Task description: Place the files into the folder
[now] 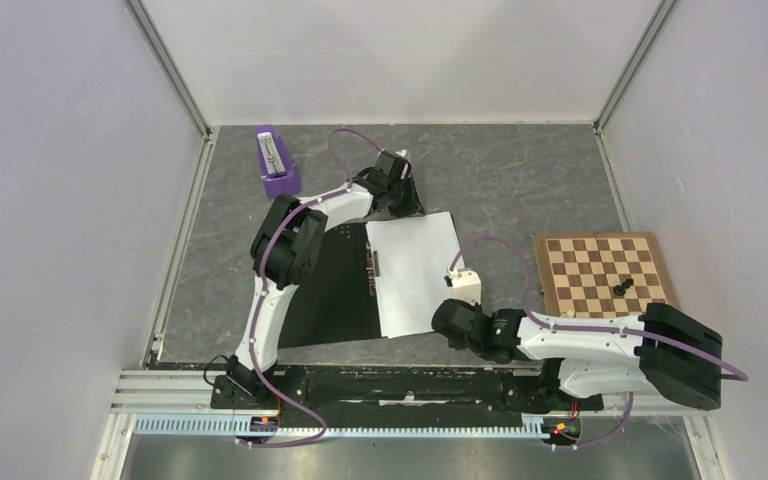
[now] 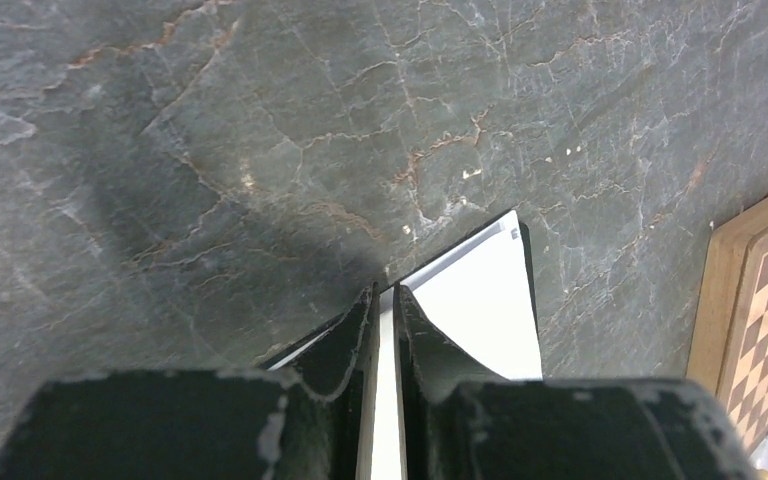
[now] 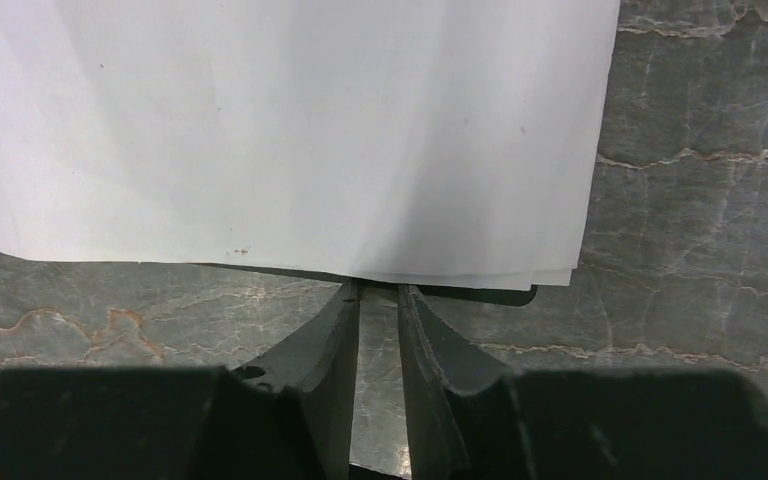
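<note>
The folder (image 1: 328, 292) lies open on the table, black inside up, with its metal spine clip (image 1: 374, 265) in the middle. The white files (image 1: 417, 274) lie flat on its right half. My left gripper (image 1: 401, 192) is at the files' far edge; in the left wrist view its jaws (image 2: 386, 292) are almost shut over the far edge of the files (image 2: 480, 310), with white paper showing in the slit. My right gripper (image 1: 447, 320) is at the files' near right corner; its jaws (image 3: 380, 290) are nearly shut and empty, with the tips at the near edge of the files (image 3: 290, 130) and the folder's edge (image 3: 480, 294).
A wooden chessboard (image 1: 600, 272) with a black piece (image 1: 622, 287) lies to the right, and also shows in the left wrist view (image 2: 750, 300). A purple object (image 1: 277, 160) stands at the back left. White walls close in the table on three sides.
</note>
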Available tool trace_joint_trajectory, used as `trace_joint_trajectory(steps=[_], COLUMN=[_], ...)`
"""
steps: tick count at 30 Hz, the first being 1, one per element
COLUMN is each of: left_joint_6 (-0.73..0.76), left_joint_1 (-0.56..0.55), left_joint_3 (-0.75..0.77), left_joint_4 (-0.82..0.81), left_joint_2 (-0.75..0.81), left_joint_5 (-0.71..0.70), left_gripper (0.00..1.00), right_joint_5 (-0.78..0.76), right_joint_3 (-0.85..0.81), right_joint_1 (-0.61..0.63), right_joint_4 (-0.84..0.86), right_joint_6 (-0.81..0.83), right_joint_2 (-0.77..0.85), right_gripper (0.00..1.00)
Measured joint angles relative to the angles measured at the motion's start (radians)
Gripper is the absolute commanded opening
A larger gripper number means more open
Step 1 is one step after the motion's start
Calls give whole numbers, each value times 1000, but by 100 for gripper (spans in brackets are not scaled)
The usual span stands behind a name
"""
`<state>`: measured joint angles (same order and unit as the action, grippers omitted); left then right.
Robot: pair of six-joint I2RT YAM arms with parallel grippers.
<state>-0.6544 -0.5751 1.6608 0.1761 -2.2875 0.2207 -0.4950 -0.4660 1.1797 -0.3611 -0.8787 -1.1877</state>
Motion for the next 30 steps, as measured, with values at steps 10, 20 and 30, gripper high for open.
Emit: trace_joint_trajectory(steps=[10,20,30], left_joint_6=[11,51,72], left_joint_1=[4,1,13], left_joint_3=[1,135,122], left_joint_4=[33,195,301], left_joint_2=[15,15,196], left_joint_5=[-10,-3,-53], left_gripper=[20,37,45], right_joint_5=[21,71,204], right_joint_3=[-3,-1,8], right_joint_1=[-9,-13,-15], right_joint_4=[13,63,32], right_joint_6=[46,107,219], right_joint_2=[-5,-6,76], right_gripper=[30,51,83])
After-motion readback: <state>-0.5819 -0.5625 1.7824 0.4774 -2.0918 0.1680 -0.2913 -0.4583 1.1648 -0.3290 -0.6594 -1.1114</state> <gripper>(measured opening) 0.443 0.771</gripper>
